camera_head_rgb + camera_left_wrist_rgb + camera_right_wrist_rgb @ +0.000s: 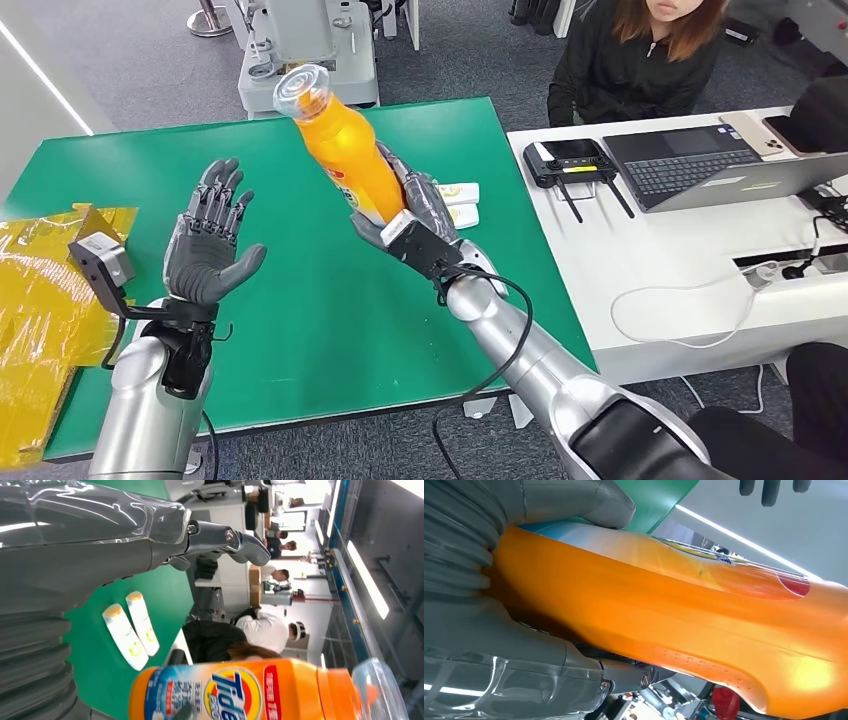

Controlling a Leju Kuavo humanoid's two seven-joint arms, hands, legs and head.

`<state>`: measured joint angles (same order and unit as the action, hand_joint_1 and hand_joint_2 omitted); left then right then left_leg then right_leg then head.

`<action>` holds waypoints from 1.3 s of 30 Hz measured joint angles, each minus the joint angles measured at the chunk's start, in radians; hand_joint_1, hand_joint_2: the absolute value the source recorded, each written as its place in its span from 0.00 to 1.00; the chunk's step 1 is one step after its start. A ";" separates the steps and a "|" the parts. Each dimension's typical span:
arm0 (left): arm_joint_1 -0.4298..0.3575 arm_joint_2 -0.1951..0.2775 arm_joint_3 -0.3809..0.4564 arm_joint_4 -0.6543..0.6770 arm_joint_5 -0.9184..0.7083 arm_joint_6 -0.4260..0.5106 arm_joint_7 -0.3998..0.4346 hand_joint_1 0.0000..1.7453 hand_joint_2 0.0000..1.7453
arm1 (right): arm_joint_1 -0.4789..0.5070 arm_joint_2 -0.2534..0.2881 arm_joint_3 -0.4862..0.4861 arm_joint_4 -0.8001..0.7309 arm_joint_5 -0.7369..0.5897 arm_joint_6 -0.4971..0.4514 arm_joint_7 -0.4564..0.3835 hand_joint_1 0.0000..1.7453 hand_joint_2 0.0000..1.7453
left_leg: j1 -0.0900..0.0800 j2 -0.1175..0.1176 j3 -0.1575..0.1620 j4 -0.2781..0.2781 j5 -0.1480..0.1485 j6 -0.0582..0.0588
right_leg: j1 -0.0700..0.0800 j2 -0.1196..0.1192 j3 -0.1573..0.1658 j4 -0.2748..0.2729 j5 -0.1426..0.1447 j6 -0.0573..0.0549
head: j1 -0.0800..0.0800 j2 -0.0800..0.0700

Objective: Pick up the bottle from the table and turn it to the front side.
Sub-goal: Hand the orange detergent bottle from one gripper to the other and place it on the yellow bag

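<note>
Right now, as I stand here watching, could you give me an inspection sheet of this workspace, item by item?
Surface: green table, flat, with a white desk beside it.
Job's things: orange bottle, lifted off the table and tilted, clear cap toward the far side; its label shows in the left wrist view.
Clutter: two small white tubes side by side on the green table; yellow plastic bags at its left edge.
Hands: right hand grips the bottle; left hand holds nothing, fingers apart.
Cables: black cable looping along the right arm; white cable on the desk.
Surroundings: laptop, a seated person, grey floor.
</note>
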<state>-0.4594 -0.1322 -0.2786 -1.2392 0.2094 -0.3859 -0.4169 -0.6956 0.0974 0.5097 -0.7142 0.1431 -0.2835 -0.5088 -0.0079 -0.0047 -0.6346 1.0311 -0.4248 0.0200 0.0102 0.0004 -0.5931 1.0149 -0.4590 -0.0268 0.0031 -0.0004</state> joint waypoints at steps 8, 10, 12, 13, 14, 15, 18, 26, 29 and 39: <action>-0.024 0.006 -0.034 -0.043 0.076 -0.015 0.007 0.00 1.00 | -0.049 0.033 0.003 0.040 -0.010 -0.006 -0.012 1.00 1.00 | 0.000 0.000 -0.001 0.000 0.000 0.000 | 0.000 0.000 -0.001 0.000 0.000 0.000 | 0.000 0.000; -0.029 0.009 -0.040 -0.047 0.074 -0.008 0.005 0.00 1.00 | -0.051 0.041 0.005 0.047 -0.009 -0.005 -0.013 1.00 1.00 | 0.000 0.000 -0.001 0.000 0.000 0.000 | 0.000 0.000 -0.001 0.000 0.000 0.000 | 0.000 0.000; -0.034 0.013 -0.044 -0.047 0.070 -0.001 0.000 0.00 1.00 | -0.051 0.047 0.006 0.053 -0.007 -0.002 -0.015 1.00 1.00 | 0.000 0.000 -0.001 0.000 0.000 0.000 | 0.000 0.000 -0.001 0.000 0.000 0.000 | 0.000 0.000; -0.036 0.014 -0.046 -0.047 0.069 0.001 -0.003 0.00 1.00 | -0.051 0.050 0.007 0.056 -0.006 0.001 -0.016 1.00 1.00 | 0.000 0.000 -0.001 0.000 0.000 0.000 | 0.000 0.000 -0.001 0.000 0.000 0.000 | 0.000 0.000; -0.038 0.016 -0.047 -0.047 0.068 0.004 -0.006 0.00 1.00 | -0.051 0.053 0.010 0.059 -0.005 0.006 -0.016 1.00 1.00 | 0.000 0.000 -0.001 0.000 0.000 0.000 | 0.000 0.000 -0.001 0.000 0.000 0.000 | 0.000 0.000; -0.040 0.018 -0.048 -0.046 0.068 0.006 -0.008 0.00 1.00 | -0.052 0.057 0.013 0.062 -0.001 0.013 -0.015 1.00 1.00 | 0.000 0.000 -0.001 0.000 0.000 0.000 | 0.000 0.000 -0.001 0.000 0.000 0.000 | 0.000 0.000; -0.050 0.022 -0.049 -0.036 0.063 0.017 -0.025 0.00 1.00 | -0.054 0.076 0.027 0.071 0.012 0.025 -0.008 1.00 1.00 | 0.000 0.001 -0.001 0.000 0.000 0.000 | 0.000 0.000 -0.001 0.000 0.000 0.000 | 0.000 0.000; -0.091 0.025 -0.061 0.026 0.004 0.088 -0.071 0.00 1.00 | -0.071 0.132 0.067 0.111 0.034 0.042 0.005 1.00 1.00 | 0.000 0.001 -0.001 0.000 0.000 0.000 | 0.000 0.000 -0.001 0.000 0.000 0.000 | 0.000 0.000; -0.096 0.023 -0.063 0.045 -0.001 0.090 -0.078 0.00 1.00 | -0.073 0.147 0.081 0.125 0.045 0.041 0.011 1.00 1.00 | 0.000 0.000 -0.001 0.000 0.000 0.000 | 0.000 0.000 -0.001 0.000 0.000 0.000 | 0.000 0.000; -0.104 0.016 -0.063 0.072 -0.010 0.054 -0.051 0.00 1.00 | -0.074 0.166 0.119 0.150 0.101 0.052 0.054 1.00 1.00 | 0.000 0.000 -0.001 0.000 0.000 0.000 | 0.000 0.000 -0.002 0.000 0.000 0.000 | 0.000 0.000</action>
<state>-0.5638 -0.1164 -0.3414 -1.1674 0.1992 -0.3322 -0.4680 -0.7693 0.2637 0.6283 -0.5640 0.2438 -0.2311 -0.4545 -0.0079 -0.0044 -0.6361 1.0310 -0.4248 0.0199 0.0101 0.0007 -0.5949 1.0148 -0.4590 -0.0268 0.0031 -0.0004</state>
